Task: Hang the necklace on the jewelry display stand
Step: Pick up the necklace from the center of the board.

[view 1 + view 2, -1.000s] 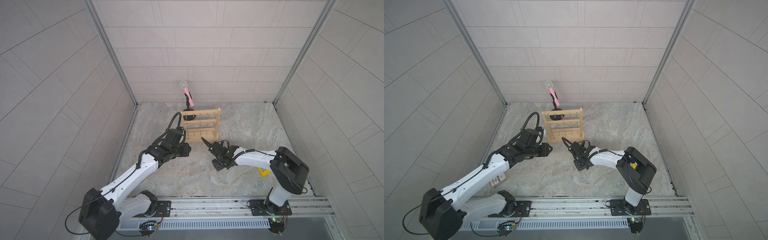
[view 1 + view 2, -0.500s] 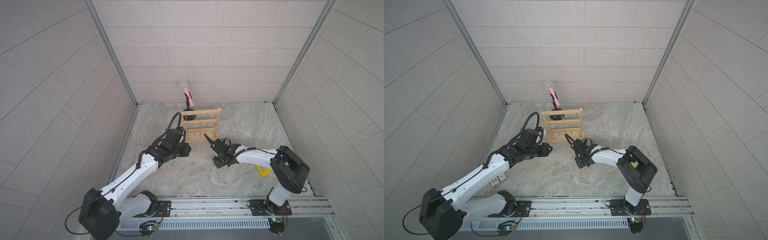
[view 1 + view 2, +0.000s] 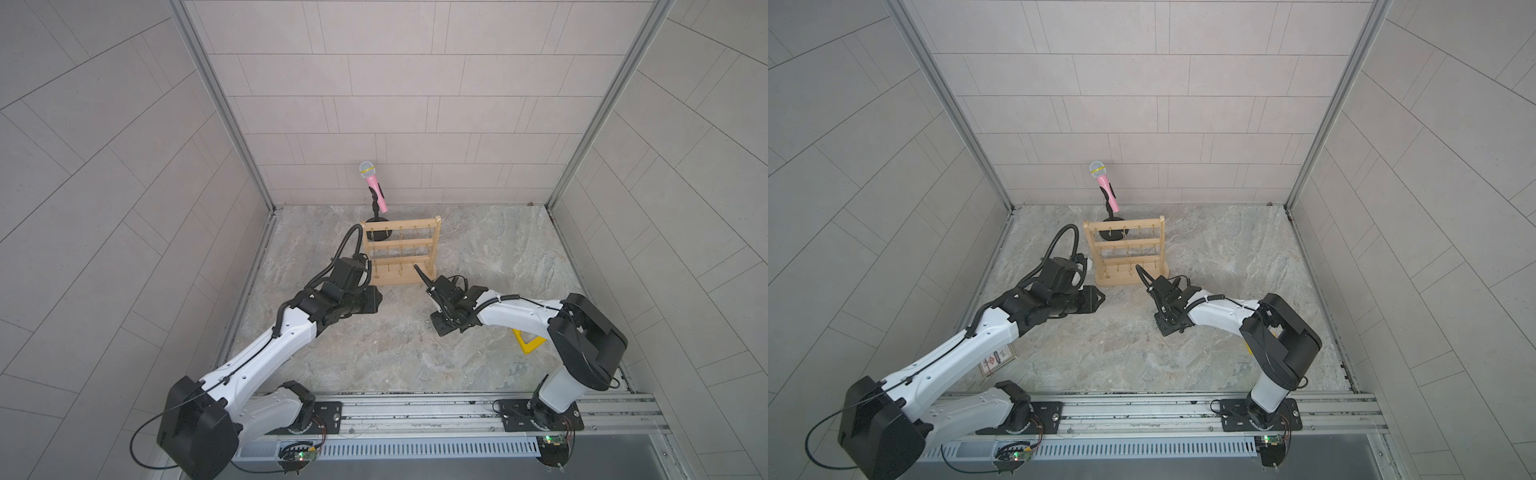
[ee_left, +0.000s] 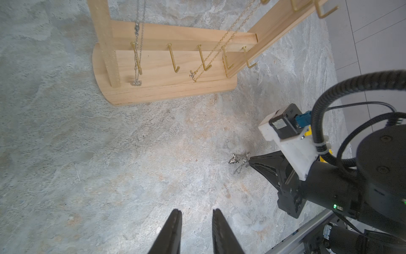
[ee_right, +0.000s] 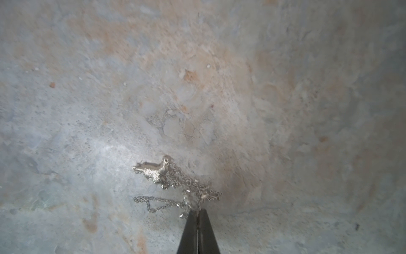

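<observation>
1. Since a second ago, the right arm has edged a little up-frame toward the stand. The right gripper (image 5: 197, 214) has drawn its jaws together, and they now sit pressed tight, pinching a strand of the necklace (image 5: 171, 180) at the very tip.
2. Silver and bunched, the necklace lies on the stone-patterned tabletop (image 3: 374, 353). Its pendant and loose chain spill just beyond the closed tip. In both top views this spot is just right of centre and is covered by the gripper body.
3. Left of centre in both top views, the left gripper (image 4: 196, 214) hangs over bare tabletop. Its jaws are partly spread with nothing between them, and it is apart from the necklace.
4. Above centre, beyond both grippers, the jewelry display stand (image 3: 401, 242) stands upright on its flat base. A silver chain (image 4: 137, 55) and a gold chain (image 4: 211, 57) hang from its hooks.
5. Behind the stand, near the back wall, a pink microphone (image 3: 374, 185) tilts on a black holder. A yellow piece (image 3: 528, 345) shows at the lower right, beside the right arm.
</observation>
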Available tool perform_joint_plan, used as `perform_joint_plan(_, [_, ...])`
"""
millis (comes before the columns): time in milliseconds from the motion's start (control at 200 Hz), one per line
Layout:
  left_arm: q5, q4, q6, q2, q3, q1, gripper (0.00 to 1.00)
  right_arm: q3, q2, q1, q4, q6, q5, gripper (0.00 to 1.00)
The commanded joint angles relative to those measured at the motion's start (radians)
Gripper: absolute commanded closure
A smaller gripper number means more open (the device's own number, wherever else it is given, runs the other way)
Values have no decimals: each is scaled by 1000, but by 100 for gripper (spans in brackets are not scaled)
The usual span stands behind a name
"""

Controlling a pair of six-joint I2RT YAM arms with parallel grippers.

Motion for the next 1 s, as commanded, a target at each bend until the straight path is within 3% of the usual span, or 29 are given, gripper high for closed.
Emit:
perform_joint_plan(0, [-8,5,8,-1,12,-5,71,-9,-53,-3,-35,-4,19,100])
perform_joint_plan(475, [-18,18,36,23,38,-80,71,23,-142,-4,-105,-19,38,100])
perform_joint_plan(996, [72,237,52,126,13,-235,70,144,-308,21,-233,-38,45,100])
